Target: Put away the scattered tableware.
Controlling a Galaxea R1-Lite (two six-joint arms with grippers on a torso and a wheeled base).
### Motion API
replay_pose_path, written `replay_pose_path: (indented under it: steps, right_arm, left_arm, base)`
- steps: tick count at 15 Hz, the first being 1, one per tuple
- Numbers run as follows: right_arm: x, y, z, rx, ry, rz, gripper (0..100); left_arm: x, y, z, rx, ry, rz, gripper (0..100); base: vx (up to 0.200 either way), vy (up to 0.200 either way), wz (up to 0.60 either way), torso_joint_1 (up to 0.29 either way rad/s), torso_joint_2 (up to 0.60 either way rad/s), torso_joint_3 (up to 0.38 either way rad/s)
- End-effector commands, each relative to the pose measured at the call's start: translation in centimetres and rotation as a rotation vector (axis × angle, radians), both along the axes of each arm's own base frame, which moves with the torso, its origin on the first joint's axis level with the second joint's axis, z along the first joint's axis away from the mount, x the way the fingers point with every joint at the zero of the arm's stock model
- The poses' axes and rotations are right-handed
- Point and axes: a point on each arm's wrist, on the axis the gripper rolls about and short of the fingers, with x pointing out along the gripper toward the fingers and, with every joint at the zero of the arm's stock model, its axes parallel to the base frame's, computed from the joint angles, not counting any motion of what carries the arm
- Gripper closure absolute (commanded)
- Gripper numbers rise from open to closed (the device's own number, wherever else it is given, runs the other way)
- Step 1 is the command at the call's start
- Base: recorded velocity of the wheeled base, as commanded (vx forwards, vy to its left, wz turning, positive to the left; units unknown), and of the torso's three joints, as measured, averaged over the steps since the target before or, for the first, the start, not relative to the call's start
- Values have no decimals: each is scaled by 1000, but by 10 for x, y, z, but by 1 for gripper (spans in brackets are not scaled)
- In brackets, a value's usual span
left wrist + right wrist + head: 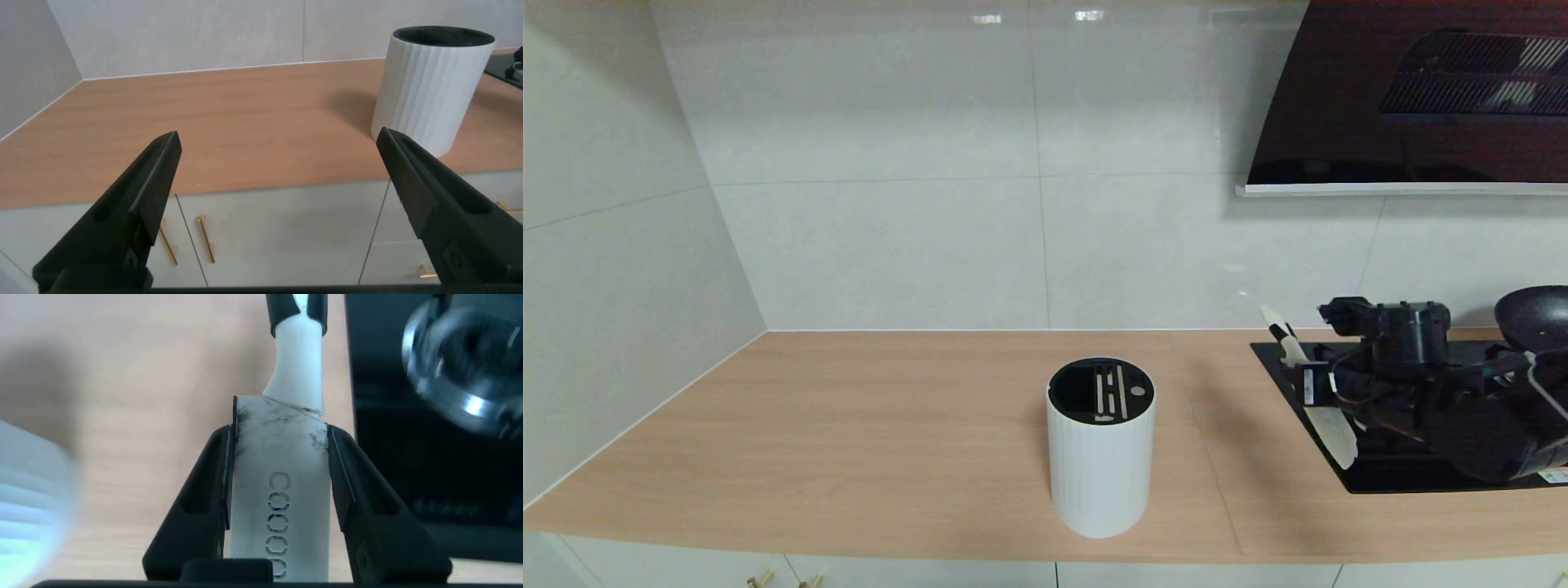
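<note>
Holder (1101, 457) stands on counter (849, 425); wok (1535, 314) rightward.

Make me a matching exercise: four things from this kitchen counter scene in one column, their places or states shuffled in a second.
1. white ribbed cylindrical holder
2. white flat utensil
3. left gripper
4. black glass cooktop

a. clamped in the right gripper
b. open, empty
c. upright on the wooden counter
d. set into the counter, on the robot's right

Pairs: 1-c, 2-a, 3-b, 4-d
</note>
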Motion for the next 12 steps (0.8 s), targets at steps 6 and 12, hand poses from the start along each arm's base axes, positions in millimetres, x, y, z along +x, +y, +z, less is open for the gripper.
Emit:
replay_pose_path:
  steps: [6,12]
  right_arm:
    - [-41,75,108,80,-238,250,100]
    - [-78,129,126,116,-259,441,100]
  left_arm:
    - [11,-10,116,-160,108,-475,0]
    - [145,-37,159,-409,355,-831,0]
  base:
    - [0,0,0,0,0,0]
    - [0,0,0,0,0,0]
